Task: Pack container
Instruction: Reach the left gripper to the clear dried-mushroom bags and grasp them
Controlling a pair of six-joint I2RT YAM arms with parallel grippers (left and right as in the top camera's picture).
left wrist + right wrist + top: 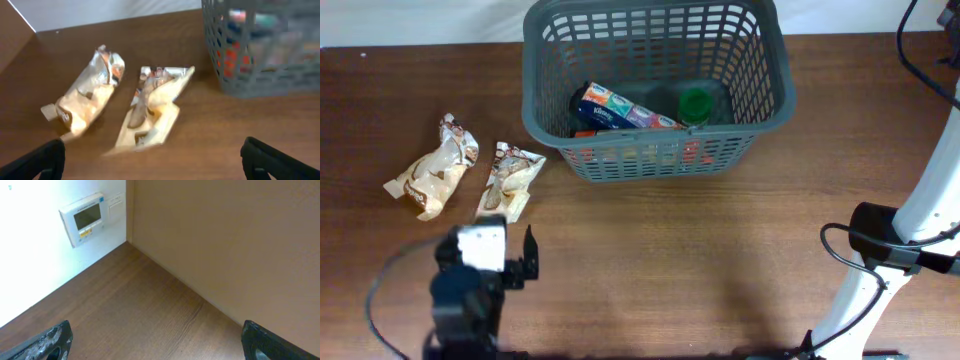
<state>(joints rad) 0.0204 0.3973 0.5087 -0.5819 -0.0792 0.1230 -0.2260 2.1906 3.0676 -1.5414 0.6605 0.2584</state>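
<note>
The dark grey slotted basket point(545, 120) stands at the back middle of the table. It holds a blue box point(610, 108) and a green-lidded item point(695, 103). It also shows blurred in the left wrist view point(235, 80). Two tan snack packets lie left of it, one further left point(435, 168) point(87, 92) and one nearer the basket point(510, 175) point(155, 105). My left gripper point(152, 167) is open and empty, well above the table just short of the packets, and shows in the overhead view point(525, 258). My right gripper point(157, 345) is open and empty, facing away from the basket.
The right arm point(890, 245) stands at the right edge of the table with cables. The right wrist view shows the wooden tabletop, a beige wall and a white wall panel point(85, 217).
</note>
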